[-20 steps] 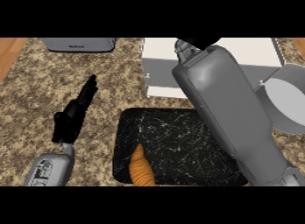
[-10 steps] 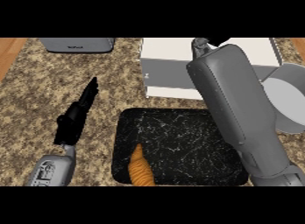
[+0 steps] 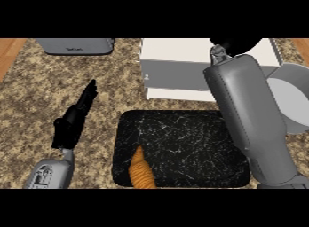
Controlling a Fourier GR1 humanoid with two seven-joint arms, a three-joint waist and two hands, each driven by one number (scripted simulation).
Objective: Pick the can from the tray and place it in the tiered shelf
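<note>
Over the shelf [image 3: 183, 66], the right hand [image 3: 232, 44] reaches; whether it holds anything cannot be told.
Left hand [image 3: 75, 119] rests with straight fingers beside the tray [image 3: 183, 133].

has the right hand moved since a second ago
Yes. The right hand has moved to the view's right along the tiered shelf's top, and slightly nearer to the robot; it now sits nearer the shelf's right end.

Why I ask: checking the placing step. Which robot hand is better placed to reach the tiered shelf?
Right. The right robot hand is over the tiered shelf, its forearm crossing the tray; the left robot hand lies left of the tray, away from the shelf.
</note>
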